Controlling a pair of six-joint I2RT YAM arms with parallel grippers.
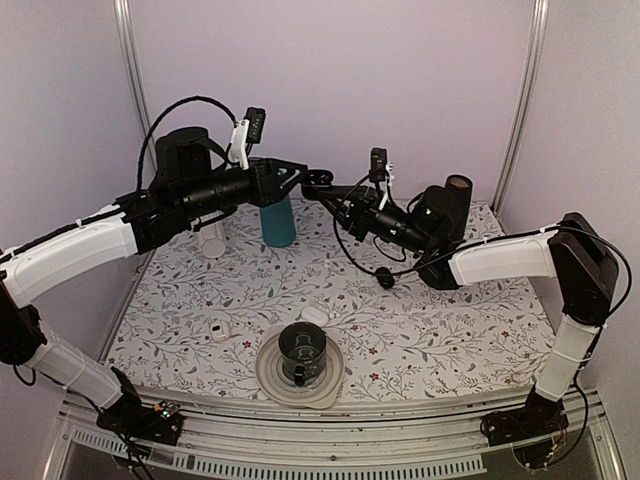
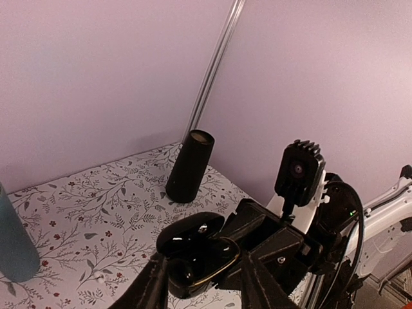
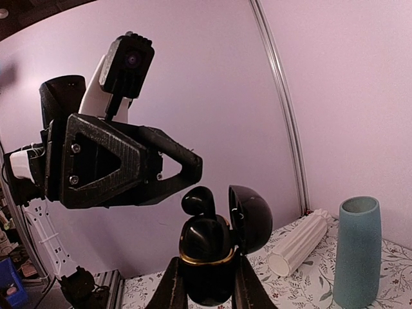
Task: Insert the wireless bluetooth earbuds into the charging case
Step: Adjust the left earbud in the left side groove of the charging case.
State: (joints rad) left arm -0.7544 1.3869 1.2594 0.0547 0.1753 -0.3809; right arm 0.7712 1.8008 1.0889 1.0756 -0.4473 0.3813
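Right pincer [image 3: 206,278] clamped the open charging case [image 3: 206,248]; the earbud [image 3: 198,201], perched at its 12 o'clock under the left pincer [image 3: 192,170], grip unclear, could tumble if misaligned.

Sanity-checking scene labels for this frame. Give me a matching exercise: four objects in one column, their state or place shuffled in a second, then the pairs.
Objects:
1. charging case
2. teal vase
3. white ribbed vase
4. dark cup

States:
A. lying on its side on the table
B. sitting on the plate at the near edge
C. lid open, gripped by the right end effector
D. standing upright

Pairs: 1-C, 2-D, 3-A, 4-B
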